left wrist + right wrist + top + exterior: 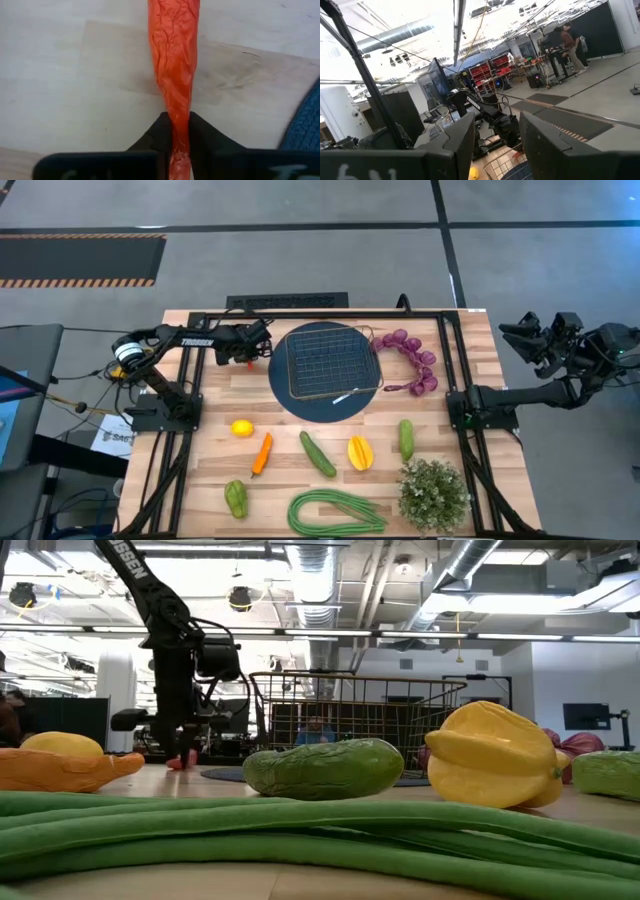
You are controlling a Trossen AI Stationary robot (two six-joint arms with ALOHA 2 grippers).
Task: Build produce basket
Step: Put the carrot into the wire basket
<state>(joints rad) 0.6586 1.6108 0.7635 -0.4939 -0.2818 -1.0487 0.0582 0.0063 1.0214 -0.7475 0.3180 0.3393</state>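
Note:
A red carrot [175, 65] lies on the wooden table at the far left, beside the round blue plate [335, 408]. My left gripper [176, 135] is down on it and shut on its narrow end; the high view shows this gripper [250, 358] just left of the plate. The wire basket [333, 360] rests on the plate. My right gripper [525, 340] hangs open off the table's right side, raised, with nothing between its fingers [470, 140]. Other produce lies loose on the table. My left gripper pinches the red carrot's thin end [176, 117] between its two fingers [161, 131]. It comes steeply from above. The carrot runs on away from the fingers, and its thicker part [174, 40] lies on the table top.
Purple onions [410, 360] curve along the plate's right. On the near half lie a lemon [241, 428], an orange carrot [262, 453], a cucumber [318, 453], a yellow fruit [360, 452], a green pepper [236, 498], long beans [335, 513] and a potted plant [433, 494].

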